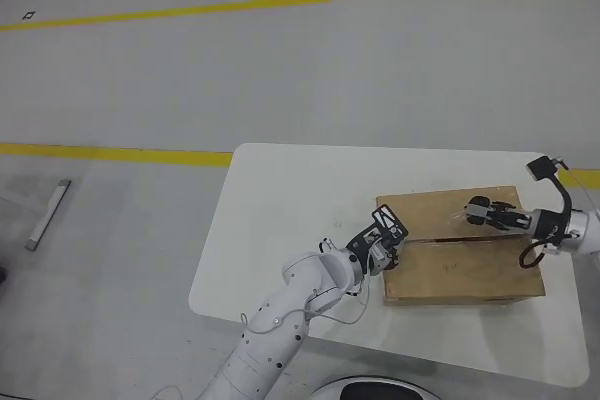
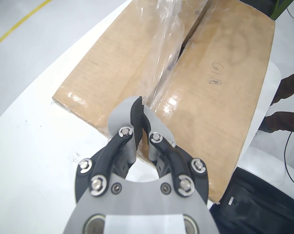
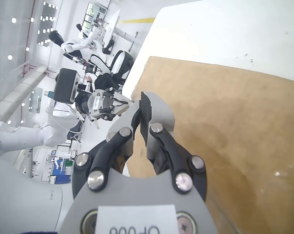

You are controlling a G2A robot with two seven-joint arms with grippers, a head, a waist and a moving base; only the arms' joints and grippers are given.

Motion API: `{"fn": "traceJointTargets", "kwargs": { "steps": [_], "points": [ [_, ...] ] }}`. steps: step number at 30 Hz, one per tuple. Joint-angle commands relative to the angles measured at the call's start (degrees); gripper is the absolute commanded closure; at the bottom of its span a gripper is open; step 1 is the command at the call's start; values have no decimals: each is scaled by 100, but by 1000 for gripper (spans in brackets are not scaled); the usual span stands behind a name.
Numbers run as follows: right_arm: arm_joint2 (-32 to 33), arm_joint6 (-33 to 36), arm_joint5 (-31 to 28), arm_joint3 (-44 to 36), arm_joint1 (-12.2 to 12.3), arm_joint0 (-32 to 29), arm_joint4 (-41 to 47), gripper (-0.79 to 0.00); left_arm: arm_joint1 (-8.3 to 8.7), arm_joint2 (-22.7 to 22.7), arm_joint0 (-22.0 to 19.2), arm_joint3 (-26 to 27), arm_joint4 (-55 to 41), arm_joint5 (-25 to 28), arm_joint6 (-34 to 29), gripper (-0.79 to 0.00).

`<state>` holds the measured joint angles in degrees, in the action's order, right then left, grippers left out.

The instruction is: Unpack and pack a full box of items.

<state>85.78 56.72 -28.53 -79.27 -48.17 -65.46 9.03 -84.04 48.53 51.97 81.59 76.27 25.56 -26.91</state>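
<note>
On the white table (image 1: 270, 230), the left gripper (image 2: 140, 103) is held at the near end of the box's top seam. Its fingers are pressed together on the low end of a clear tape (image 2: 166, 30). The cardboard box (image 1: 460, 270) is set on the table's right half. Above its far flap, the tape's upper end is pinched by the right gripper (image 1: 477, 213), fingers closed.
</note>
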Motion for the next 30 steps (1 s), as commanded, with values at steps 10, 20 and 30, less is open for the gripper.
{"fn": "traceJointTargets", "kwargs": {
  "steps": [10, 20, 30],
  "points": [
    [340, 196, 1371, -1084, 134, -271, -1167, 0, -11, -4, -27, -24, -4, -12, 27, 0],
    [667, 732, 2262, -1662, 236, -417, -1443, 0, -19, -13, -48, -49, -2, 5, 41, 0],
    [735, 1093, 2596, -1863, 301, -411, -1657, 0, -21, -7, -36, -38, -5, 13, 43, 0]
  ]
}}
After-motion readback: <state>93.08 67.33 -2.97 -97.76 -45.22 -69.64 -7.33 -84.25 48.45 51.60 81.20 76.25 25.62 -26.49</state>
